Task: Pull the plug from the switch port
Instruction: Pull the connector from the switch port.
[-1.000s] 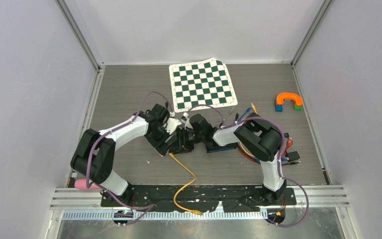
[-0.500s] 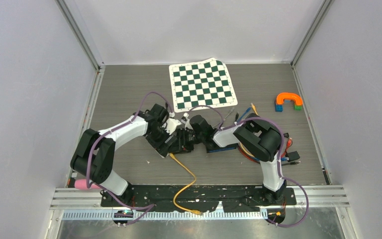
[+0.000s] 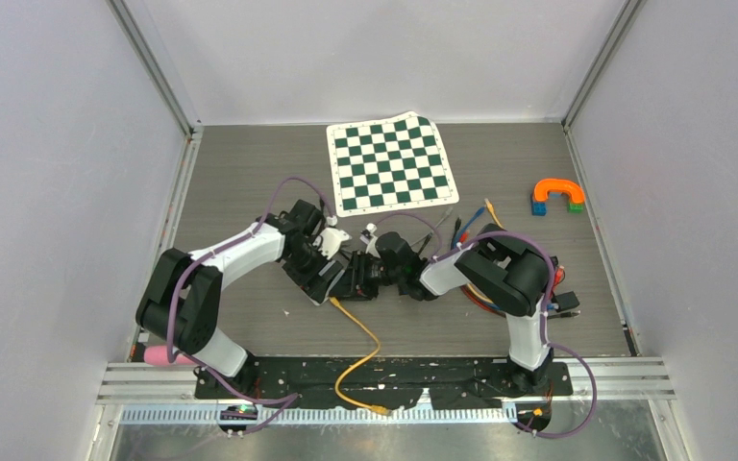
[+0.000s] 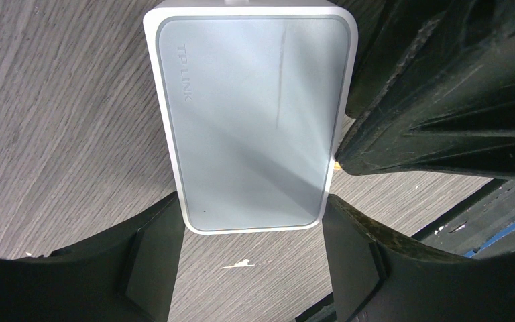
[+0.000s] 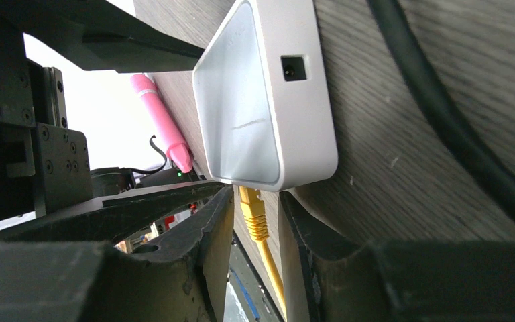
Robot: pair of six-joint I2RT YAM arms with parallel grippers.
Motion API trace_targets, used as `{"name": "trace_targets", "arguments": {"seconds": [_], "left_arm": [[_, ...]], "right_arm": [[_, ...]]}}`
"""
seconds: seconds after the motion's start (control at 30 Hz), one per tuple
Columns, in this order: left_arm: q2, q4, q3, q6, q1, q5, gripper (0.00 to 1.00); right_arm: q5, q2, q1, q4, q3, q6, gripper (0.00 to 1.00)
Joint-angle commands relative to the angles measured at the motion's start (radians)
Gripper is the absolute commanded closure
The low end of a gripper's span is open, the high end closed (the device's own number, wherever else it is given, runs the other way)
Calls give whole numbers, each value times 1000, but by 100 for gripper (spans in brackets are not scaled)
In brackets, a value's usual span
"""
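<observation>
Your right gripper point(image 5: 256, 196): fingers straddle the yellow network plug point(image 5: 251, 204) with a narrow gap; can't tell whether they're clamped on it. The plug is seated in one long edge of the flat white plastic switch box point(image 4: 248, 121). Your left gripper point(image 4: 251, 211) pinches that box by both long sides, at one end. The box lies flat on the grey wood-grain table point(image 3: 250, 173), mid-table, with both wrists crowded nose to nose over it. The yellow cable point(image 3: 360, 338) trails toward the bases. The green-and-white checkered mat point(image 3: 389, 163) lies well apart beyond. The white side walls point(image 3: 58, 192) are well apart too.
</observation>
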Motion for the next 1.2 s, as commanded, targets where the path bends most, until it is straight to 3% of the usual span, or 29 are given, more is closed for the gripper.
{"name": "trace_targets", "arguments": {"seconds": [0.0, 0.33, 0.57, 0.67, 0.97, 1.17], "left_arm": [[-8, -6, 28, -9, 7, 26, 64], [-11, -7, 26, -10, 7, 32, 66], [-10, -7, 30, -9, 8, 38, 67], [-6, -10, 31, -10, 9, 40, 68], [-11, -13, 31, -9, 9, 40, 69], [-14, -12, 29, -12, 9, 33, 69]], "right_arm": [[-11, -20, 27, 85, 9, 32, 64], [7, 12, 37, 74, 31, 63, 66], [31, -1, 38, -8, 31, 46, 56], [18, 13, 38, 53, 25, 66, 62], [8, 33, 38, 104, 35, 90, 65], [11, 30, 38, 99, 28, 89, 78]]}}
